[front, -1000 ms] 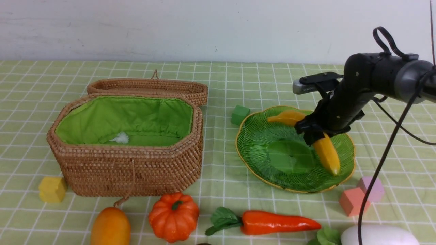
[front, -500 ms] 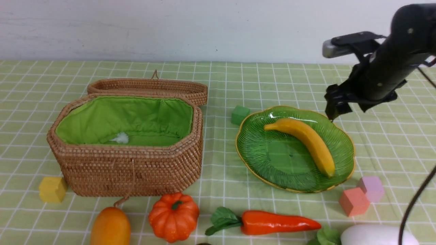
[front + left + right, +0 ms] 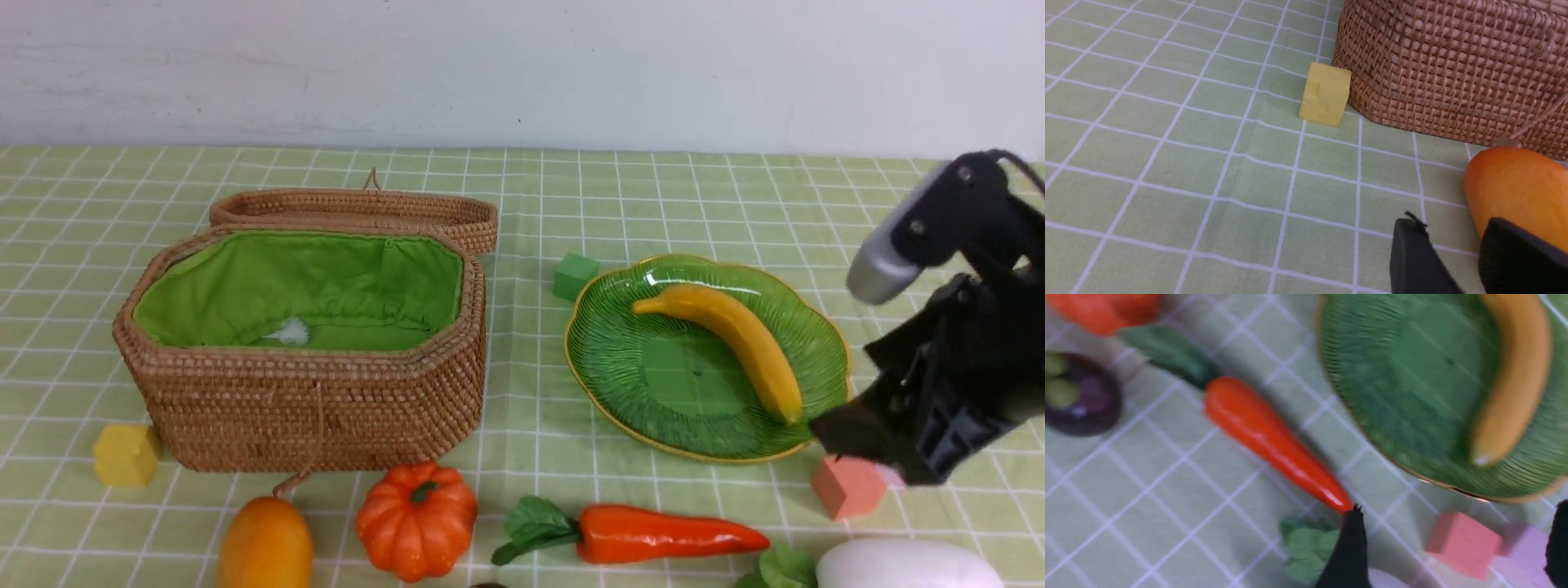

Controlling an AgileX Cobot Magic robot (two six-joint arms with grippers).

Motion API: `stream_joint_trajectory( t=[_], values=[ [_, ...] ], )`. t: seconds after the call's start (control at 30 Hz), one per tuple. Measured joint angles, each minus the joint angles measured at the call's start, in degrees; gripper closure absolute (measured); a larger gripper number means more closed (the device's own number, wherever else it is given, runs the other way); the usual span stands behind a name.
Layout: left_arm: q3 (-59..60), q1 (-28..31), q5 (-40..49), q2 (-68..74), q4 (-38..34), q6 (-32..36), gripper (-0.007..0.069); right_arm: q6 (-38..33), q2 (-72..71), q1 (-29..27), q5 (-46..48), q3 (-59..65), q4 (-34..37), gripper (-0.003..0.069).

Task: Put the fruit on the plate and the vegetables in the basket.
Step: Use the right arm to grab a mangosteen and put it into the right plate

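The yellow banana (image 3: pixel 735 335) lies alone in the green plate (image 3: pixel 645 384). My right gripper (image 3: pixel 878 449) hangs open and empty just off the plate's front right rim, above a pink cube; in its wrist view its jaws (image 3: pixel 1457 522) stand wide apart. The open basket (image 3: pixel 310 392) holds no vegetable. Along the front edge lie the mango (image 3: pixel 264 543), pumpkin (image 3: pixel 416 518), carrot (image 3: pixel 661 535) and white radish (image 3: pixel 906 563). The maroon fruit (image 3: pixel 1081 400) shows only in the right wrist view. My left gripper (image 3: pixel 1449 228) is open and empty, low beside the mango (image 3: pixel 1515 188).
The wicker lid (image 3: pixel 359 208) lies behind the basket. A green cube (image 3: pixel 575 275) sits left of the plate, a yellow cube (image 3: pixel 125 454) at the basket's front left corner. A pink cube (image 3: pixel 845 486) and a lilac cube (image 3: pixel 1523 551) sit under my right gripper.
My right gripper let go of the banana, lifted off the plate, then swung right and down to the plate's front right. The banana stays on the plate. The left arm is still.
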Motion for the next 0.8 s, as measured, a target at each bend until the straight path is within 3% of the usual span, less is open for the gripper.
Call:
stream_joint_trajectory(
  t=[0.17, 0.47, 0.8],
  values=[
    [0.0, 0.0, 0.0, 0.0, 0.0, 0.0, 0.0386, -2.0, 4.8, 7.8, 0.8, 0.1, 5.4, 0.0066],
    [0.0, 0.0, 0.0, 0.0, 0.0, 0.0, 0.0386, -3.2, 19.9, 24.7, -0.7, -8.1, 6.8, 0.0066],
    [0.0, 0.0, 0.0, 0.0, 0.0, 0.0, 0.0386, 4.0, 29.9, 30.3, -3.0, -14.7, 4.7, 0.0066]
  ],
)
